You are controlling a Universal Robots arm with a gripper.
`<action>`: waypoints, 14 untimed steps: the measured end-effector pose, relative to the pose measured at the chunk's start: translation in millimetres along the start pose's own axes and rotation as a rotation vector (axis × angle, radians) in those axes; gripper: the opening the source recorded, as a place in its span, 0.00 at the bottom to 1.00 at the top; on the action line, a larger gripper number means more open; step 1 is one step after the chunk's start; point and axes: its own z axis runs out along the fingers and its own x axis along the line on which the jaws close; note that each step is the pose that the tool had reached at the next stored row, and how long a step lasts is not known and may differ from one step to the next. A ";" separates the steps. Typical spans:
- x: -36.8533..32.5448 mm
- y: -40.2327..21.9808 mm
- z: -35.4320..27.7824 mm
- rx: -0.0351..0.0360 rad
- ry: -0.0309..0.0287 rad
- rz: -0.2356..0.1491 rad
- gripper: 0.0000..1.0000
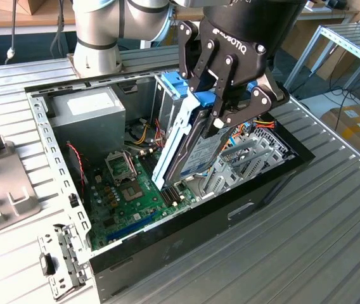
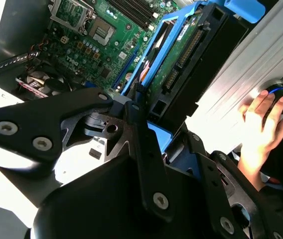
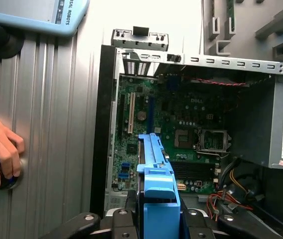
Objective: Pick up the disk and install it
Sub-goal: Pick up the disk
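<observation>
The disk (image 1: 189,149), a grey drive between light-blue side rails, hangs steeply tilted over the open computer case (image 1: 199,221). Its lower end sits high above the motherboard (image 1: 126,196), beside the silver drive cage (image 1: 256,155). My black gripper (image 1: 221,109) is shut on the disk's upper end, one finger on each side. In the second wrist view the disk (image 2: 181,55) shows its green circuit board and connectors, reaching away from the gripper (image 2: 146,124). In the first wrist view the disk's blue rail (image 3: 154,164) points down into the case.
A grey power supply (image 1: 88,114) fills the case's back corner, and a tall metal cage with a bright-blue bracket (image 1: 170,82) stands behind the disk. Loose metal brackets (image 1: 59,259) lie on the ribbed table. A person's hand (image 2: 258,124) rests on a round black device.
</observation>
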 end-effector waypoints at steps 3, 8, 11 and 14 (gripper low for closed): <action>0.5 -0.7 0.0 0.0000 -0.0001 0.000 0.37; 1.3 -1.9 0.0 0.0000 -0.0001 0.000 0.37; 1.9 -2.6 0.0 0.0000 -0.0001 0.000 0.37; 2.3 -3.2 -0.1 0.0000 -0.0001 0.000 0.37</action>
